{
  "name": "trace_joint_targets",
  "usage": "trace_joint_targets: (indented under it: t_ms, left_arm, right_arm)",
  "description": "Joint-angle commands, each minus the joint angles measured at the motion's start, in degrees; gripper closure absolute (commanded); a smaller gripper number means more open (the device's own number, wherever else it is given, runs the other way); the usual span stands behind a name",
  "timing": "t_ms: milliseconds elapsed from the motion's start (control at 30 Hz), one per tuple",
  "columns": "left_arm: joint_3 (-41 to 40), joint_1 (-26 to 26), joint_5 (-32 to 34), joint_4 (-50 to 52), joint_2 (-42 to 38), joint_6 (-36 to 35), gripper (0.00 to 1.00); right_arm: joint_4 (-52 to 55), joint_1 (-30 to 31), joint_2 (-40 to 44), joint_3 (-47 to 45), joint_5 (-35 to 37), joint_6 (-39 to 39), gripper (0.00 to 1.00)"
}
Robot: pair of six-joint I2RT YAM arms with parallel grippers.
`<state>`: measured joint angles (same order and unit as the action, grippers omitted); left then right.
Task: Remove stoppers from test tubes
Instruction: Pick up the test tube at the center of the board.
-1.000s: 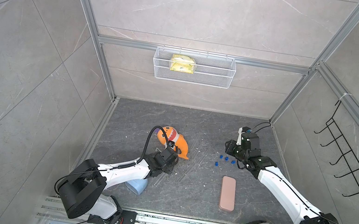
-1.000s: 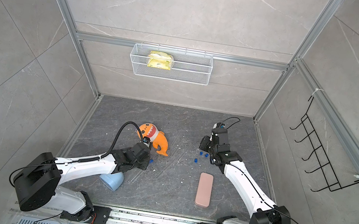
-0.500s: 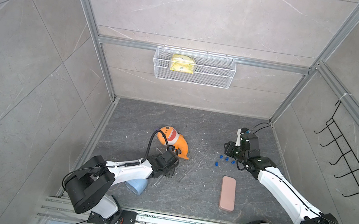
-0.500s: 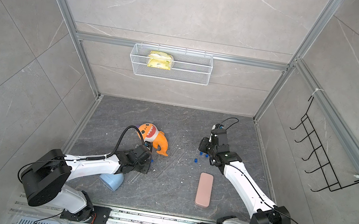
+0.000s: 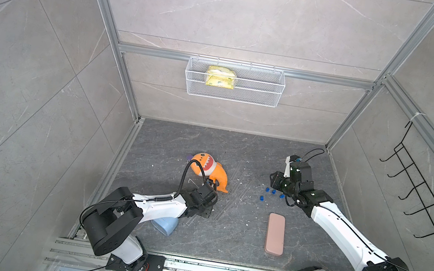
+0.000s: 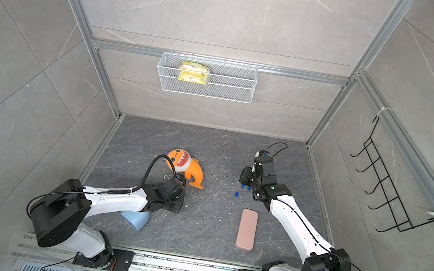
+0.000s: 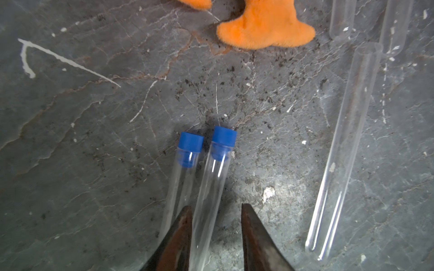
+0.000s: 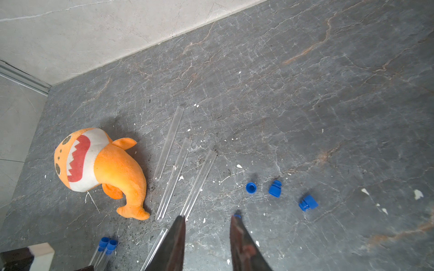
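Nearest the robot's bases, the left gripper (image 7: 216, 206) sits low over the dark grey stone-look desk (image 7: 70, 140), just short of the tail of the orange plush shark (image 5: 218, 176). Its jaws stand narrowly apart, straddling one of two thin clear stoppered test tubes (image 7: 212, 183) that lie side by side. A gap shows on one side of that tube, so nothing is clamped yet. Each tube carries a bright blue plug stopper (image 7: 224, 135) at the end pointing at the shark's tail.

These tubes look rigid, light, smooth and round. They are likely to roll or skate out of a pinch and are probably brittle, so a gentle squeeze on the shaft a little behind the stopper seems wisest. The stopper's wider head stands proud of the rim and is the natural place for the other gripper to pull, straight along the tube.

Beside the shark, on its tail side, several open clear tubes (image 8: 175, 178) lie unstoppered. Beyond them from the shark, loose blue stoppers (image 8: 275, 188) are scattered. The right gripper (image 8: 207, 217) hovers there, jaws a little apart, holding nothing.
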<state>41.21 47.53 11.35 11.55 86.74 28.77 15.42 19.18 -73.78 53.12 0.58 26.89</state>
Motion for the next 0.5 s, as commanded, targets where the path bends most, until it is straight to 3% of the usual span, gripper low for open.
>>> trace_joint_targets:
  t_ms: [0, 133, 467]
  left_arm:
    - [1.1, 0.2, -0.6, -1.0, 0.8, 1.4, 0.62]
    - [1.5, 0.2, -0.7, -0.5, 1.9, 1.5, 0.63]
    - [0.4, 0.3, -1.4, 0.9, 2.6, 2.3, 0.75]
  right_arm:
    - [0.3, 0.5, -0.4, -0.7, -0.3, -1.1, 0.65]
    - [0.7, 0.5, -0.4, -0.6, 0.3, -1.5, 0.65]
    - [0.1, 0.5, -0.8, -1.1, 0.3, -1.3, 0.65]
